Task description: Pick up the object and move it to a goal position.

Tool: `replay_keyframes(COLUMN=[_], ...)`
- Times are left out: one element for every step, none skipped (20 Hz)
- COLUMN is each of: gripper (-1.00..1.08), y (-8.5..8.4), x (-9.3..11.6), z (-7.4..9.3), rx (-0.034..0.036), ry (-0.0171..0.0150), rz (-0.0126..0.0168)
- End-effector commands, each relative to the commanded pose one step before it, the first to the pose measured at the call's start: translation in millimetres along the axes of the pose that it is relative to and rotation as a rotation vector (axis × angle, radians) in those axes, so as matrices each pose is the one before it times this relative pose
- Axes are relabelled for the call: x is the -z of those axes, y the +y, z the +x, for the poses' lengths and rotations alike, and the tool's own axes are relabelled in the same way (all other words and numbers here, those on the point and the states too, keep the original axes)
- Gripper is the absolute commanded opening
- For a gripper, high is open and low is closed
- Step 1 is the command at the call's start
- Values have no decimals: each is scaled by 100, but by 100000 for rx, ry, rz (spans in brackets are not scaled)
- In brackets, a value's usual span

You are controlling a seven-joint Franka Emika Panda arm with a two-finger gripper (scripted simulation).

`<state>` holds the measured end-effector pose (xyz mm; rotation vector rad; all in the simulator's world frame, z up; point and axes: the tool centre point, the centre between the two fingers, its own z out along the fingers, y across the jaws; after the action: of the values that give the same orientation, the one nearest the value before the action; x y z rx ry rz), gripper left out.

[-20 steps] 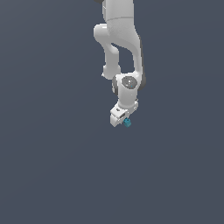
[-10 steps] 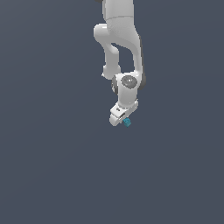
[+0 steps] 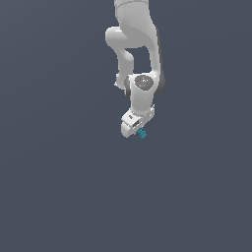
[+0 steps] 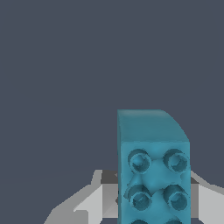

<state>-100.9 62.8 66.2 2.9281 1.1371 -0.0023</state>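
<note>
White arm [image 3: 135,44] hangs down from 12 o'clock in the exterior view, wrist near frame centre, gripper [image 3: 136,130] at its lowest end. Small teal-blue object [image 3: 142,133] sits right at the gripper tip, at about 4 o'clock of the white gripper body, touching it. In the wrist view the object [image 4: 153,166] fills the near field, studded face toward the camera, rounded bumps in two columns, with grey-white fingers [image 4: 94,199] flanking it on both sides; gripper is pinching the object between them. Everything around is flat dark grey-blue background [image 3: 59,187] with no visible edge, rim or table line in either view, so open room reads the same toward 3, 6 and 9 o'clock; only the arm itself fills the 12 o'clock side.
</note>
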Motion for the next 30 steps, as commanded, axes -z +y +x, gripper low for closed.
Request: replay_keyframes(gripper=[-100,-100,-100,-100,-100,-100,-100,-100,-100,-100,-100,-100,-100,-100,-100,-100,-100,-100,-100,-100,-100,-100,-100,-100,-100,-100,-100,-100,-100,-100], y=[346,151,159,152,172,178,180,188,192,188,187,186,186,185,186,185,186,187,193,190,191,193,196,198,201,204,212,210,213,216], x=[1818,812,857,896,943,984,1024,1064,1073,1061,1050,1039,1033,1024,1021,1014,1010,1007,1010,1004,1003,1003,1003,1003,1004,1004,1006,1006,1006,1007], z=[-274,-142,-148,-143,-160,-164,-166,-172,-173,-169,-167,-164,-164,-160,-162,-158,-157,-157,-164,-156,-155,-155,-154,-153,-153,-152,-157,-149,-147,-145], rx=[35,0,0,45,0,0,27,18,0,23,16,0,21,0,20,0,0,0,16,0,0,0,0,0,0,0,-64,0,0,0], ry=[109,0,0,23,0,0,38,28,0,43,31,0,45,0,47,0,0,0,50,0,0,0,0,0,0,0,-48,0,0,0], rz=[-101,0,0,47,0,0,51,35,0,49,34,0,48,0,47,0,0,0,45,0,0,0,0,0,0,0,-56,0,0,0])
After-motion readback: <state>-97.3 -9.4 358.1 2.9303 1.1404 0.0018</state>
